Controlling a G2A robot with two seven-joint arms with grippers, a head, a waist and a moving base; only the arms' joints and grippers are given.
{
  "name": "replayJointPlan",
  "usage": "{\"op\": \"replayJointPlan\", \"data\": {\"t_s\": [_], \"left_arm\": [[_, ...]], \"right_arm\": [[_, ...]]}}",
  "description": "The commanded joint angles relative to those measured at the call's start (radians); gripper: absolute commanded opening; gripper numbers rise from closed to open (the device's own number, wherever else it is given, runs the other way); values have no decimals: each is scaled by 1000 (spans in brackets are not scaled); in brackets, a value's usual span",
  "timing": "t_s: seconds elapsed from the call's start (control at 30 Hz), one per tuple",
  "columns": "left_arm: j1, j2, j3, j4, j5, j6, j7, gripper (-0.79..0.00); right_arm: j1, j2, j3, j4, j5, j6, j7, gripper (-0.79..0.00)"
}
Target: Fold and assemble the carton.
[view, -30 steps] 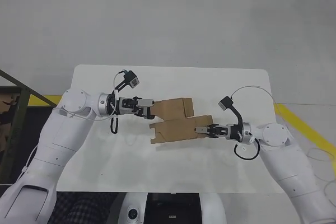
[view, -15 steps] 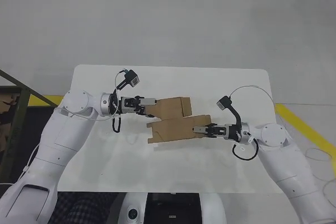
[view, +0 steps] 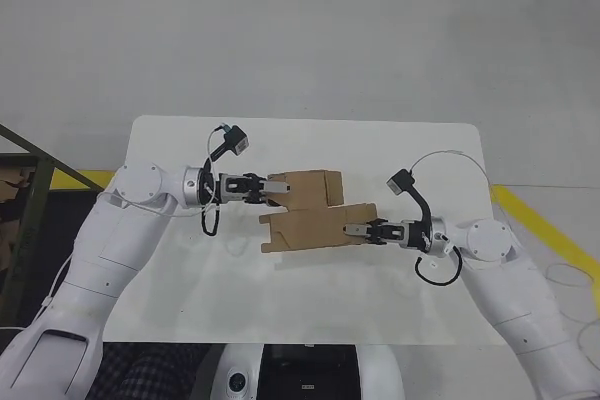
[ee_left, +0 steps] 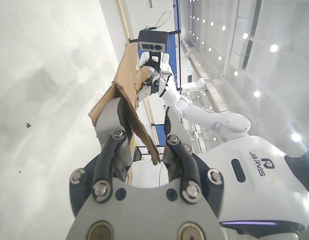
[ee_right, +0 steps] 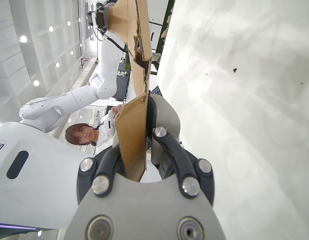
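Note:
A flattened brown carton hangs in the air above the white table, stretched between both arms. My right gripper is shut on the carton's right end, with the board pinched edge-on between its fingers. At the carton's upper-left panel, my left gripper stands open. A loose flap runs between its fingers, close to one pad and well apart from the other. In the left wrist view the carton reaches away to the right gripper. The right wrist view has the left gripper at the carton's far end.
Bare table top surrounds the carton on all sides. Left of the table stands a dark metal frame with stacked cardboard. A yellow floor line runs past the table's right side.
My left gripper has moved right and slightly up the view, onto the carton's upper-left panel. The carton's lower-left corner has swung a little leftward. The right gripper has shifted left a little, still holding the carton.

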Motion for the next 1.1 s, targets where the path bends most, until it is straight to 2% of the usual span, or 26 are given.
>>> {"op": "replayJointPlan", "data": {"t_s": [0.0, 0.17, 0.3, 0.33, 0.37, 0.6, 0.63, 0.67, 1.07], "left_arm": [[0, 0, 1, -1, 14, 0, 5, -560], [2, 1, 2, -1, 45, 3, 22, -597], [3, 2, 1, -1, 48, 3, 24, -717], [4, 2, 1, -1, 50, 2, 23, -770], [4, 2, 1, 0, 51, 4, 24, -785], [5, 2, 2, 1, 55, 8, 26, -785], [6, 2, 1, 1, 53, 9, 28, -785], [6, 2, 1, 1, 52, 9, 28, -785], [9, 5, -21, -1, 0, -2, -5, -785]], "right_arm": [[0, 0, 0, 0, -2, 1, -1, -785], [0, 2, 2, -4, -3, 3, -2, -785], [0, 3, 4, -5, -5, 5, -5, -785], [-1, 3, 5, -5, -6, 5, -7, -785], [-1, 3, 5, -5, -7, 5, -8, -785], [-5, 5, 7, -9, -8, 9, -15, -785], [-6, 5, 8, -9, -9, 10, -17, -576], [-7, 6, 10, -10, -11, 11, -20, 0], [-28, 36, 141, -1, -143, -38, -103, 0]]}}
